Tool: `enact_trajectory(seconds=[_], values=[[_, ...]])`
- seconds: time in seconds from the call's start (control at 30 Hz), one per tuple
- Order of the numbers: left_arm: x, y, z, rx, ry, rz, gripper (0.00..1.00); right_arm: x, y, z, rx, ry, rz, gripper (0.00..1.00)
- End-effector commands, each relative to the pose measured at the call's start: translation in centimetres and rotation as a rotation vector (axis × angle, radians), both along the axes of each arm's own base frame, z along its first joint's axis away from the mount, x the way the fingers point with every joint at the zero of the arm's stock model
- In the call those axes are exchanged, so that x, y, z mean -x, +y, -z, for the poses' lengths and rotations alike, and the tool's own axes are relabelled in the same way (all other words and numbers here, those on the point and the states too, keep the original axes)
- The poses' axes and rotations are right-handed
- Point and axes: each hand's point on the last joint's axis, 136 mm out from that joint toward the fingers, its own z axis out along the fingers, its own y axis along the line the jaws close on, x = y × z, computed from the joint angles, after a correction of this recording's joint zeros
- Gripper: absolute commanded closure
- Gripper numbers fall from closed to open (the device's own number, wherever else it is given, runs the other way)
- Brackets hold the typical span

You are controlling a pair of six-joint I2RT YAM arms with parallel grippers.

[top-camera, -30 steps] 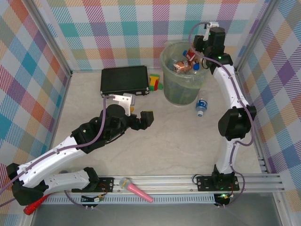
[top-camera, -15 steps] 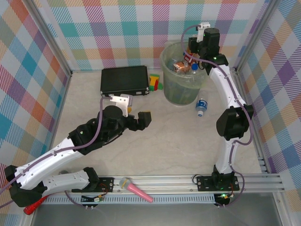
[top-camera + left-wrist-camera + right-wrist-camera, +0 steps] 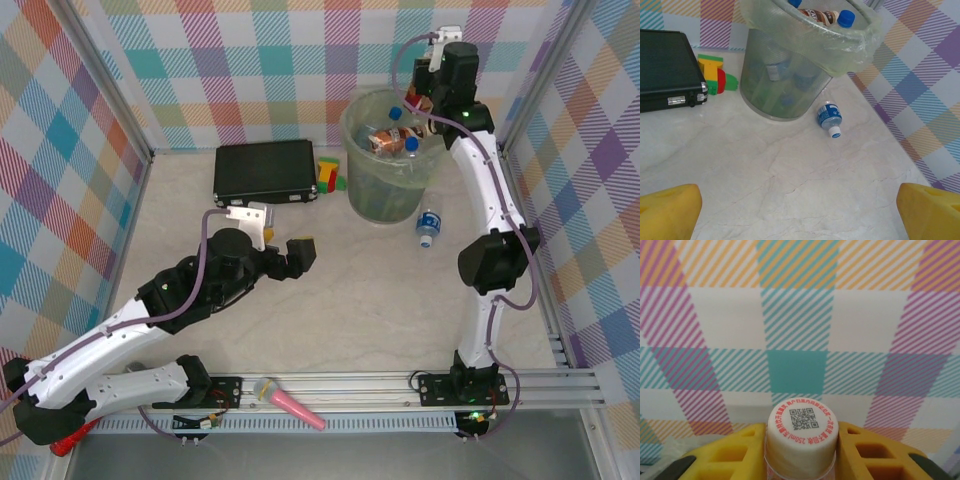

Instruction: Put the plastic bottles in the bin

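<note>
Right jaws shifted, clamping white-capped bottle (image 3: pixel 802 436)

bottle (image 3: pixel 802 452) in right gripper (image 3: pixel 801 430) jaws: white cap visible, body cut by bottom edge; ahead of left gripper (image 3: pixel 800 212) jaws, bin (image 3: pixel 785 87) rim cropped at top, contents blurred through wall; black case (image 3: pixel 665 70) clipped, left of jaws

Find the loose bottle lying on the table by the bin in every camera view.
Top external: loose bottle on the table, just right of the bin's base.
Left wrist: same bottle right of centre, at the bin's lower right, cap toward the camera.
Right wrist: the right gripper holds a different, white-capped bottle before the checked wall.
Shared landmark: the bin.
</note>
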Motion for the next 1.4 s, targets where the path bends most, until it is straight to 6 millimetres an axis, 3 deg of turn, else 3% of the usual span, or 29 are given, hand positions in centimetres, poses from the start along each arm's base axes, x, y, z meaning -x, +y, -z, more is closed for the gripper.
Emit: enact_trajectory(seconds=[0.0, 0.3, 0.43, 0.5, 0.57, 0.7, 0.8, 0.9, 1.03, 1.37], values=[[-0.1, 0.7, 0.3, -0.011, -0.004, -0.018, 0.01, 0.2, -1.3, 2.6, 0.031, 0.078, 0.043, 0.67], [0.0, 0.7, 0.3, -0.011, -0.003, -0.017, 0.00, 0.5, -0.4, 10.4, 0.002, 0.235, 0.005, 0.67], [0.0, 0.7, 0.3, -0.006, -0.002, -0.017, 0.00, 0.6, -0.4, 11.8, -0.002, 0.265, 0.005, 0.67], [0.0, 0.7, 0.3, -0.009, -0.002, -0.016, 0.00, 0.7, -0.4, 11.1, -0.003, 0.253, 0.004, 0.67], [-0.1, 0.6, 0.3, -0.009, -0.002, -0.016, 0.00, 0.9, -0.2, 9.3, -0.003, 0.215, -0.009, 0.67], [-0.2, 0.4, 0.3, -0.010, -0.003, -0.015, 0.00, 1.7, 0.8, 4.0, -0.020, 0.108, -0.049, 0.68], [-0.2, 0.2, 0.3, -0.009, 0.000, -0.011, 0.00, 2.6, 2.9, 0.4, -0.006, 0.034, -0.105, 0.68], [-0.3, 0.0, 0.2, -0.006, 0.001, -0.007, 0.00, 3.5, 5.8, -1.2, 0.004, -0.002, -0.178, 0.67], [-0.2, 0.1, 0.1, -0.001, 0.000, -0.006, 0.00, 4.0, 9.1, -0.2, 0.005, 0.018, -0.252, 0.66], [0.1, 0.6, 0.0, 0.007, -0.001, -0.011, 0.00, 4.4, 12.6, 6.4, -0.034, 0.177, -0.346, 0.66]])
